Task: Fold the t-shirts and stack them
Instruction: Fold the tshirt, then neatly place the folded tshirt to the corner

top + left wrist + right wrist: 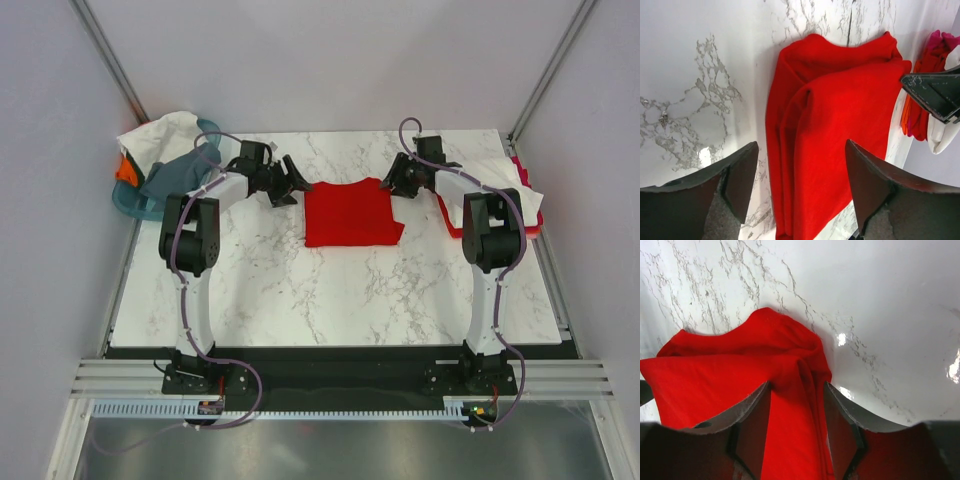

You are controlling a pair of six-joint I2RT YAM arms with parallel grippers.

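Red cloth, the folded t-shirt [350, 212], lies flat on the marble table [300, 290]. At the shirt's far left corner the left gripper [285, 185] hovers with fingers [740, 170] spread wide, holding nothing, the cloth below the gap. At its far right corner the right gripper [395, 183] stands partly open and empty, with cloth beneath its fingers [752, 425].

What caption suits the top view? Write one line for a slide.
Left gripper and right gripper, both open, flank a folded red t-shirt on the marble table.
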